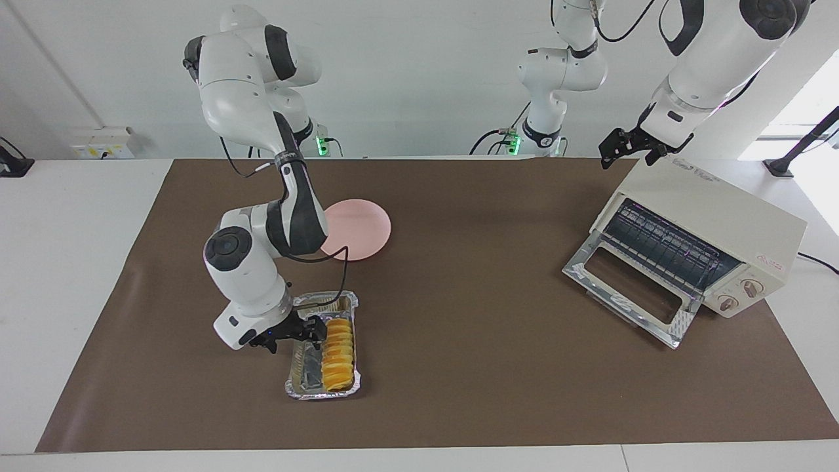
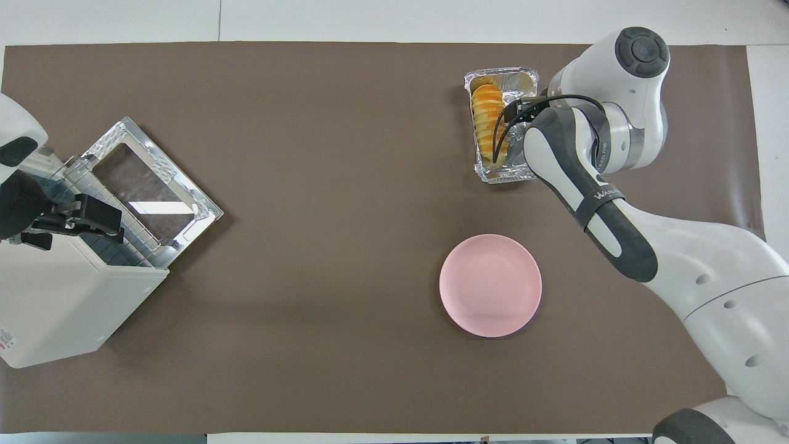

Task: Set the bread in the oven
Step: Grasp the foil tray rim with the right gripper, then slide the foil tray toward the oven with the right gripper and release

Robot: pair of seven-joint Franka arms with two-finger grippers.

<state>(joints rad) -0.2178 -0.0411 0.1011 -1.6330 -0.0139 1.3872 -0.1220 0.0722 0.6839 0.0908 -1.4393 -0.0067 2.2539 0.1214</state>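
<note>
**Bread in the tray, right gripper beside it**

I have the right gripper [image 1: 308, 330] low at the foil tray [image 1: 292, 387], on the side toward the right arm's end of the table, its fingers pointing nearly straight down beside the bread [image 1: 338, 354]. It holds nothing. Its fingers are spread wide.

The bread lies lengthwise in the tray, along the wall toward the oven [image 1: 701, 229], with a strip of bare foil between it and the gripper. The fingertips sit just beside the middle of the loaf — close, but I see no contact.

I judge the loaf light and soft, the ridged crust easy to dent, so a gentle squeeze is what I'd want. I'd take it across its narrow width near the middle, where the ridges should give some purchase — gripped at one end it would likely droop or pivot. The thin tray may lift with the loaf if a finger catches its wall.

The oven stands open at the left arm's end, door dropped flat, rack bare. The left gripper [image 1: 632, 147] waits above its top, open and empty.
</note>
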